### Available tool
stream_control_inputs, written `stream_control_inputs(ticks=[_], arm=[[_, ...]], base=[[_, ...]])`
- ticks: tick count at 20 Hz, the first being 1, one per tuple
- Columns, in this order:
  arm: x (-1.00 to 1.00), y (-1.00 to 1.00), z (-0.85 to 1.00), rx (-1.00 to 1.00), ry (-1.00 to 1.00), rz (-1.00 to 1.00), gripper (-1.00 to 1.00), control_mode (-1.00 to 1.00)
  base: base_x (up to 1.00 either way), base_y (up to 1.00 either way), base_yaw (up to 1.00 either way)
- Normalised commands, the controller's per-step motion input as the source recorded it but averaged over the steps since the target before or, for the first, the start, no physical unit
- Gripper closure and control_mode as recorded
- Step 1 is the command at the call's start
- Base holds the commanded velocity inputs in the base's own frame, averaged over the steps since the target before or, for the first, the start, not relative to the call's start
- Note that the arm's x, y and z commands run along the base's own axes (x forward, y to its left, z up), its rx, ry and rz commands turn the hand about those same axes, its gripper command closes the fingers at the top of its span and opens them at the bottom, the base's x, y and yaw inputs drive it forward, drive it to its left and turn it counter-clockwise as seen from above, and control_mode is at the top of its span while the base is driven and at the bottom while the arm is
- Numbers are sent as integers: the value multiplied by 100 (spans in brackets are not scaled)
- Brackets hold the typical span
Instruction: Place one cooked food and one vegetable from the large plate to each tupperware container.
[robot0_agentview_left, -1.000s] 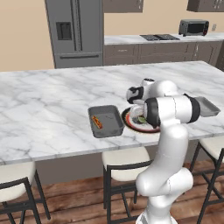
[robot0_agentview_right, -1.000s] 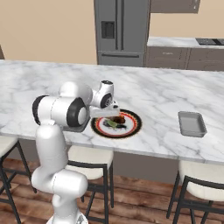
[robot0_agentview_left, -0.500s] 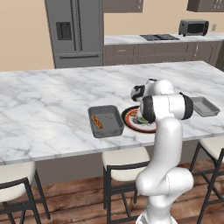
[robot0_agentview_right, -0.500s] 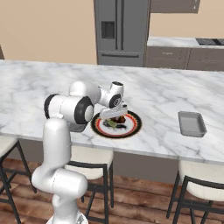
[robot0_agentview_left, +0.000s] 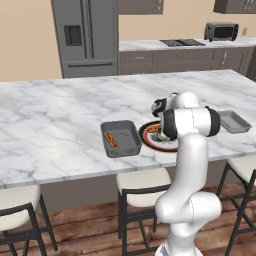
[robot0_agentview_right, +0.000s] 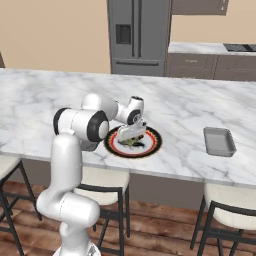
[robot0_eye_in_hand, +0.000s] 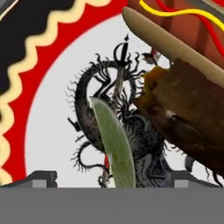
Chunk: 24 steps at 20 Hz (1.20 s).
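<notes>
Nearest the stools, along the front edge of the marble table (robot0_agentview_left: 55, 135), sit the task's things. The larger tupperware container (robot0_agentview_left: 120, 137) lies left of the large plate (robot0_agentview_right: 151, 148), just beside it, and holds one small orange-red piece of food (robot0_agentview_left: 110, 139) near its left wall; what kind it is, the view is too small to tell. The smaller tupperware container (robot0_agentview_right: 219, 141) lies well apart to the plate's right, and nothing can be made out inside it.

On the plate, the hand view shows a long pale-green leaf-like piece (robot0_eye_in_hand: 114, 146) lying over the black dragon pattern, a dark brown chunk (robot0_eye_in_hand: 188, 118) to its right, and beyond that a bun-like piece with yellow and red lines (robot0_eye_in_hand: 175, 26), cut off by the frame edge. From the base views the arm hides much of the plate and its food.

The hand (robot0_agentview_right: 133, 133) hangs low over the plate's centre. Its fingertips (robot0_eye_in_hand: 43, 178) stand wide apart on either side of the green piece, nothing clamped between them; whether they touch the plate is probably not decidable here.

Farther back stand the fridge (robot0_agentview_left: 85, 37) and a toaster oven (robot0_agentview_left: 221, 31).
</notes>
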Motion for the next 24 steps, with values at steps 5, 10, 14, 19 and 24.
stream_control_inputs(ticks=[5, 10, 14, 19, 24], arm=[[-12, 0, -38, 0, 3, 12, -100, -100], [2, 5, -28, 0, -8, 21, -100, -100], [-34, 24, -57, 2, 0, 27, -100, -100], [-24, 35, -82, 3, 0, 20, 100, -100], [-49, 54, -61, 4, 0, 7, 100, -100]], base=[[0, 0, 0], [0, 0, 0], [0, 0, 0], [0, 0, 0], [0, 0, 0]])
